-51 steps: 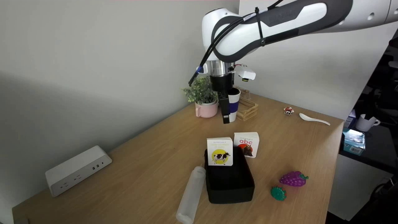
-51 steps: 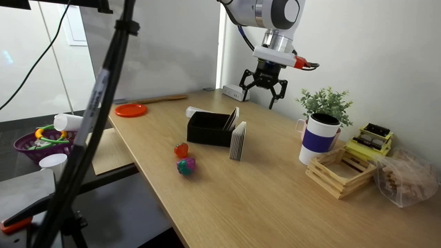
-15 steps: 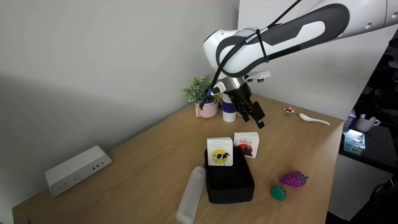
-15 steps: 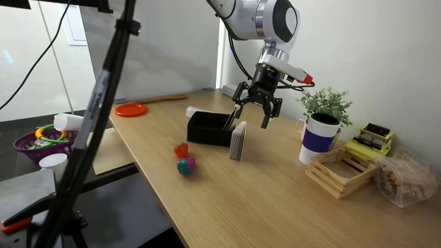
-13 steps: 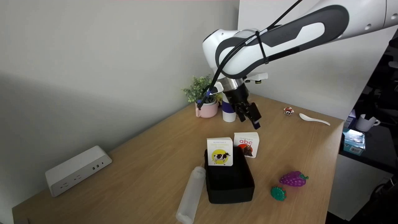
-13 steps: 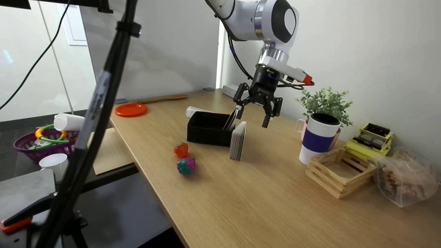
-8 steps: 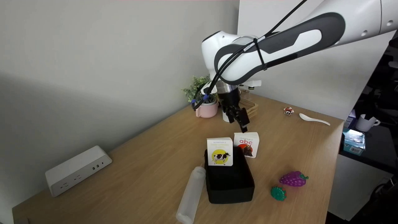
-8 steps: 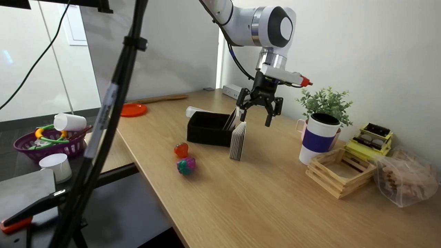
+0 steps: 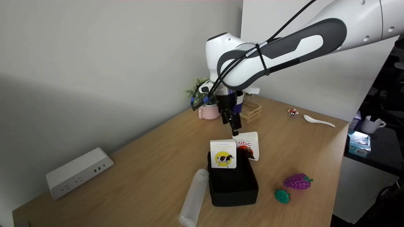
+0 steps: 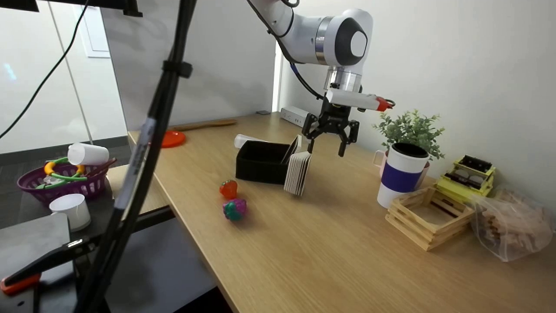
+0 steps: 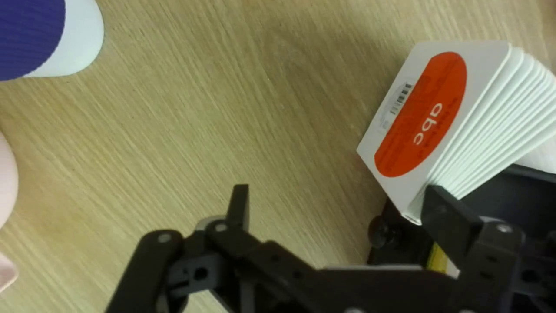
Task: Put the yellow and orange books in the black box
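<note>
One orange book (image 11: 449,126) stands at the wrist view's upper right; your tool (image 11: 338,192), spread wide, holds nothing. Pinch the book high, across its thickness; it's likely light, stiff, easily splayed.

Yellow book (image 9: 223,154): tilted in black box (image 9: 235,197) | orange book (image 11: 451,117): fanned, alongside

Matte black box (image 9: 235,197) against a tan, wood-grained surface (image 9: 151,164).
Yellow book (image 9: 223,154): white cover, yellow disc, black-and-white cow. Orange book (image 9: 246,146): white, with red "abc" above an orange-red disc; its back, in the wrist view, bears an orange-red oval lettered in white. End effector (image 10: 325,148): black. Tumbler (image 10: 400,176): white, violet-blue band. Mug planter (image 9: 208,112): pink. Grape toy (image 9: 297,181): purple, green-leaved. Plate (image 10: 173,139): orange-red.
</note>
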Tool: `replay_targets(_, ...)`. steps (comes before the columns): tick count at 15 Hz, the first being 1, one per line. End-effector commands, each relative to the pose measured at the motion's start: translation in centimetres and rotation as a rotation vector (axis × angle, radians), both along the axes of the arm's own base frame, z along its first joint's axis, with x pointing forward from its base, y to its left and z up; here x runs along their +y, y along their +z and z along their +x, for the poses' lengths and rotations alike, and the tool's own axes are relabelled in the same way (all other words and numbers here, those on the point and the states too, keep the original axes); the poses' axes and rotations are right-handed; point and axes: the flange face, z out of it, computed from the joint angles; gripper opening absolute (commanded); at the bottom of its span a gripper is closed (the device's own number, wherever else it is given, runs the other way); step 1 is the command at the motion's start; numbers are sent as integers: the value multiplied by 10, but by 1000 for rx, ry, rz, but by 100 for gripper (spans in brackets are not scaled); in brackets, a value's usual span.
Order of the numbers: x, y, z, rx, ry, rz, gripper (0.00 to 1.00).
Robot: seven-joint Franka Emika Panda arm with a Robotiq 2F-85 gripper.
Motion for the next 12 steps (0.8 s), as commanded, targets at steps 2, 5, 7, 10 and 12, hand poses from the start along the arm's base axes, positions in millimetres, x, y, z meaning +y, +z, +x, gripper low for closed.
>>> replay_targets(2,0,0,1,-48,-30,16,100)
replay_targets(5,0,2,3,-71,-38,19,100)
replay_targets(7,0,3,4,-78,-43,18,100)
replay_targets(10,3,3,0,-66,-95,29,100)
replay_targets(12,7,5,-5,-58,-143,34,100)
